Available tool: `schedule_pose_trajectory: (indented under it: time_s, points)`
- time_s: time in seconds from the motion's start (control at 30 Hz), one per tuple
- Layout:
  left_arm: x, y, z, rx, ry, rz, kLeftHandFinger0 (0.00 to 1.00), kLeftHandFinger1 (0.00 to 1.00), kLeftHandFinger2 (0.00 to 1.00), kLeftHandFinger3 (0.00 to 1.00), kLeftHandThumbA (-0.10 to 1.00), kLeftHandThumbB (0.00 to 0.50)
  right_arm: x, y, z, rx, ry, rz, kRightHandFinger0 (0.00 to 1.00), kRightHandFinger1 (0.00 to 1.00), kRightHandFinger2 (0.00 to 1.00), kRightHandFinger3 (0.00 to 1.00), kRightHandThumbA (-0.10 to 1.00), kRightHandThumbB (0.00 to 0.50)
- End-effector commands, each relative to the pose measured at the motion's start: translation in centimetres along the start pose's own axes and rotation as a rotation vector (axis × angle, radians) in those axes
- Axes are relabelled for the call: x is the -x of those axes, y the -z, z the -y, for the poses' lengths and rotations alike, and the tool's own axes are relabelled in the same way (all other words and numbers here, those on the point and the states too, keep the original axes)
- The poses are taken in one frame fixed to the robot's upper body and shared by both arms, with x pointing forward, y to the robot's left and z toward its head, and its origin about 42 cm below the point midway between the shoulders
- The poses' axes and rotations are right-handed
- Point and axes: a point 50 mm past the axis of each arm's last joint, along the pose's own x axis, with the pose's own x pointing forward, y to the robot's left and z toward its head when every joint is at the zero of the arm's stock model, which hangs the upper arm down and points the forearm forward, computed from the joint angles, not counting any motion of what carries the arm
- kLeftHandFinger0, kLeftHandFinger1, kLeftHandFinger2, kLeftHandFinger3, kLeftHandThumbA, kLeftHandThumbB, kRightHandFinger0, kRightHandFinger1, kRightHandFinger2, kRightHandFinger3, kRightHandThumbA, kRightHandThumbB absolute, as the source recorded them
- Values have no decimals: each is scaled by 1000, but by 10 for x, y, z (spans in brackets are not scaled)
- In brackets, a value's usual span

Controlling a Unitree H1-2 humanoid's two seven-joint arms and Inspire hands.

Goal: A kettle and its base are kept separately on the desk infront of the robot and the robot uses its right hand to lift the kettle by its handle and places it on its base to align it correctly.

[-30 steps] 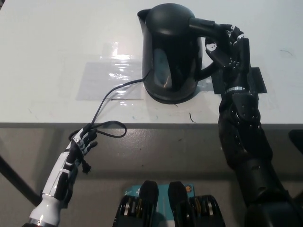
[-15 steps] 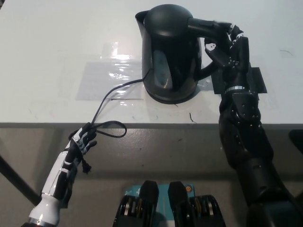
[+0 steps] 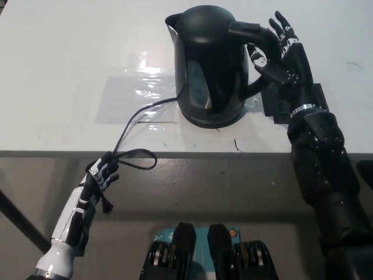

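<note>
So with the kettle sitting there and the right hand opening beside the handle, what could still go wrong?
1. The right hand is open but its fingers sit right against the kettle handle; drawing back carelessly could snag it and twist the kettle.
2. The power cord trails off the desk edge and loops by the resting left hand below; any tug there might drag the base, which is hidden under the kettle.

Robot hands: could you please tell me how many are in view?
2: the white left hand hangs below the desk edge at lower left; the black right hand is open beside the kettle handle.
</note>
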Motion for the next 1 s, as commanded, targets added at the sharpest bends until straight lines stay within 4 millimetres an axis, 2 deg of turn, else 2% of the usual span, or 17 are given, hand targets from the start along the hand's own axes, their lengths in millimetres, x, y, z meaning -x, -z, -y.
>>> schedule_pose_trajectory:
  time_s: [0.0, 0.1, 0.4, 0.63, 0.97]
  points:
    - [-8, -13, -4, -18, 16, 59, 1000, 1000, 1000, 1000, 995, 122, -19, -38, -12, -51, -223, 77, 1000, 1000, 1000, 1000, 659, 500]
    - [-8, -13, -4, -8, 13, 54, 1000, 1000, 1000, 1000, 988, 131, -20, -40, -10, -55, -230, 77, 1000, 1000, 1000, 1000, 655, 500]
    - [-9, -13, -5, -11, 13, 61, 1000, 1000, 1000, 1000, 985, 115, -21, -46, 0, -28, -248, 75, 1000, 1000, 1000, 1000, 649, 500]
    - [-9, -12, -5, -12, 12, 66, 1000, 1000, 1000, 1000, 985, 116, -18, -52, 12, -92, -265, 73, 1000, 1000, 1000, 1000, 591, 500]
    - [-10, -12, -5, -6, 3, 63, 1000, 1000, 1000, 1000, 978, 126, -9, -61, 43, -134, -263, 75, 1000, 1000, 1000, 1000, 537, 500]
